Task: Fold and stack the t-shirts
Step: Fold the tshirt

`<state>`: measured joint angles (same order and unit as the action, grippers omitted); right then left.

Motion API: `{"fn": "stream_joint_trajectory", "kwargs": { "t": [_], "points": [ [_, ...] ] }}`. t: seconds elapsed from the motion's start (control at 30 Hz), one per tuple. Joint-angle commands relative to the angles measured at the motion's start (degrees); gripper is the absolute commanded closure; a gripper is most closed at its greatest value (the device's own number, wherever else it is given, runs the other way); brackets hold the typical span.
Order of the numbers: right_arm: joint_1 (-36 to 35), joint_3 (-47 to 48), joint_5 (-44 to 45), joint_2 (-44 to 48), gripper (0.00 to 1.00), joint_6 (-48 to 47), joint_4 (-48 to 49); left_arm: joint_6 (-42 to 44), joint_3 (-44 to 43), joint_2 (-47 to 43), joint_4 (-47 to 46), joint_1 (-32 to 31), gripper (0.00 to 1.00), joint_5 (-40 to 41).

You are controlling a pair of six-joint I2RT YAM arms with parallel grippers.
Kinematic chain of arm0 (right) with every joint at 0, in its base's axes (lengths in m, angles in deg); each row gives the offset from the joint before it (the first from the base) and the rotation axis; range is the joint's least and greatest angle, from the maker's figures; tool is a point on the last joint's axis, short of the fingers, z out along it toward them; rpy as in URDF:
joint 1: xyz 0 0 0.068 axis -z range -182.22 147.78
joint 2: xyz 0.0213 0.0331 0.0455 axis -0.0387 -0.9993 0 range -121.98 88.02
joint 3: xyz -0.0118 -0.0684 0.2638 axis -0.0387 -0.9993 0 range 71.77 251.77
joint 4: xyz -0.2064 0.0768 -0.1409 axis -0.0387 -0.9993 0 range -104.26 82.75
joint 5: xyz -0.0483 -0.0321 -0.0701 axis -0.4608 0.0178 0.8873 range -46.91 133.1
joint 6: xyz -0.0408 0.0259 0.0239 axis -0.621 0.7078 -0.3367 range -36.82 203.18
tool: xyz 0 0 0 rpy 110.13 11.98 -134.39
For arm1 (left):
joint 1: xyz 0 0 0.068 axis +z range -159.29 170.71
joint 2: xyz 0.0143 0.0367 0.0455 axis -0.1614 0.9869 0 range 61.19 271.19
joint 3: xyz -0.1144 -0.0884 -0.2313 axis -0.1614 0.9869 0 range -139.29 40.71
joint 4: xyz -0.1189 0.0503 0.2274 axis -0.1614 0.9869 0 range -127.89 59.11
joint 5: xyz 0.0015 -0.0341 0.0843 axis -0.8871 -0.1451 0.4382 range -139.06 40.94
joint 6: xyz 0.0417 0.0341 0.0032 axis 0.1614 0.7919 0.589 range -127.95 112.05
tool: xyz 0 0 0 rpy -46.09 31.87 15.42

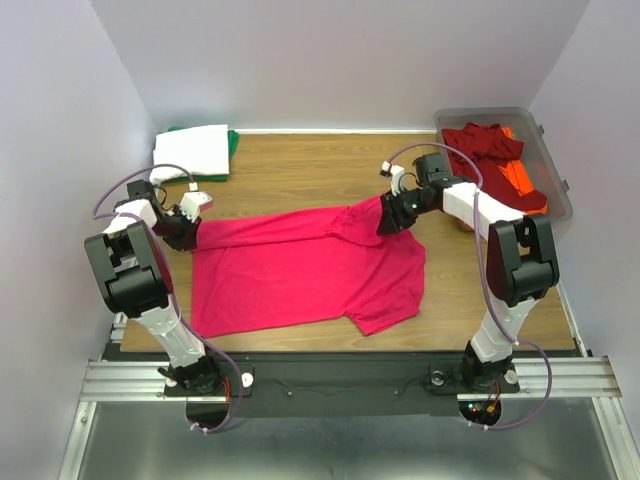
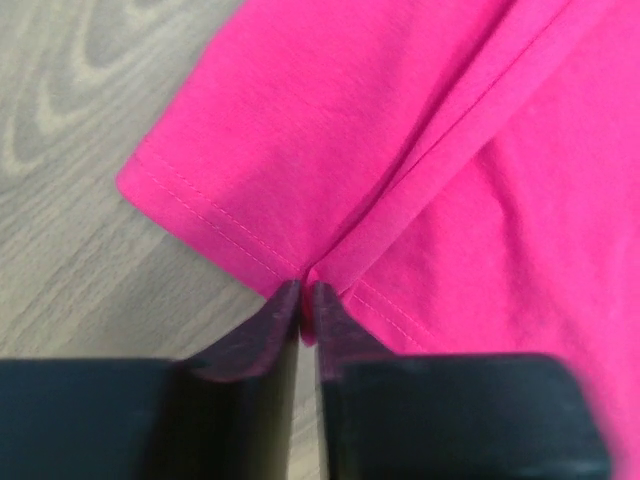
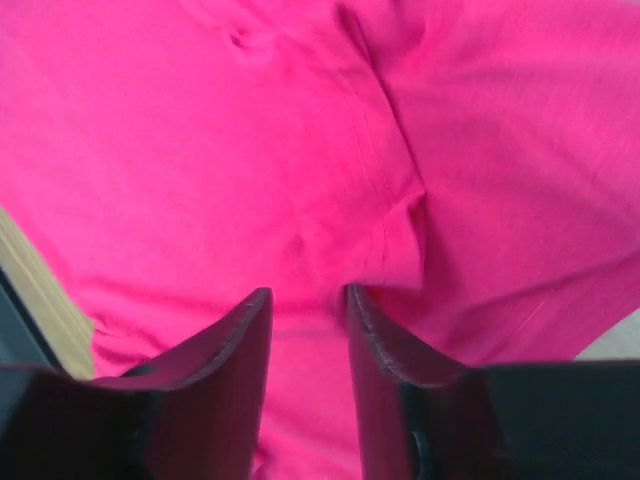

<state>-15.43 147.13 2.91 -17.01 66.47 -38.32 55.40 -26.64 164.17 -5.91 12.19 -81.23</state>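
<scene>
i count five t-shirts. one, the bright pink-red t-shirt, lies spread on the wooden table between the two arms. its body lies flat toward the near edge, and a long band of cloth runs across its far side from one gripper to the other. at the far left corner a folded white t-shirt sits on a green t-shirt, of which only an edge shows.

there is one container, a clear grey bin at the far right corner. it holds a crumpled dark red t-shirt and an orange t-shirt beside it.

my left gripper is at the shirt's left end. its fingers stand almost together, with only a thin slit between them, and a fold of the stitched hem is nipped between the tips. my right gripper is low over the shirt's right end near a sleeve seam. its fingers are parted to a middling gap and pink cloth shows between them, but i cannot tell that they clamp any of it.
</scene>
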Motion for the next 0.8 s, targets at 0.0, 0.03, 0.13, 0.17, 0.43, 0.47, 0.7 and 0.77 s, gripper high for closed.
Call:
{"fn": "stream_joint_trajectory", "kwargs": {
  "t": [0.0, 0.03, 0.13, 0.17, 0.43, 0.47, 0.7, 0.77],
  "points": [
    [-0.50, 0.49, 4.30, -0.96, 0.53, -3.58, -5.48, 3.61, -2.43, -2.52, 6.15, 0.24, 0.70, -0.44],
    [-0.41, 1.54, 5.54, -1.22, 0.51, -4.20, -7.49, 4.06, -3.04, -3.48, 7.98, 0.23, 0.64, -1.14],
    [-0.32, 4.44, 8.01, -0.88, 0.49, -6.84, -11.63, 5.47, -5.59, -5.59, 12.02, 0.23, 0.58, -3.07],
    [-0.24, 5.24, 7.93, -0.61, 0.48, -7.19, -12.08, 5.55, -6.73, -6.03, 13.35, 0.23, 0.58, -3.95],
    [0.12, 14.21, 5.47, -4.38, 0.48, -3.33, -12.52, -13.55, -17.10, -5.96, 7.86, -13.90, 0.57, -14.67],
    [0.29, 14.12, 5.55, -5.17, 0.48, -3.16, -12.44, -16.56, -17.63, -5.16, 5.74, -18.01, 0.57, -15.55],
    [1.44, 12.98, 3.80, -7.72, 0.45, -1.57, -12.87, -39.68, -20.27, 3.26, -15.88, -34.19, 0.55, -16.09],
    [1.44, 12.28, 3.62, -8.17, 0.44, -1.22, -12.88, -42.60, -21.59, 5.90, -17.74, -36.49, 0.54, -15.47]
  ]
}}
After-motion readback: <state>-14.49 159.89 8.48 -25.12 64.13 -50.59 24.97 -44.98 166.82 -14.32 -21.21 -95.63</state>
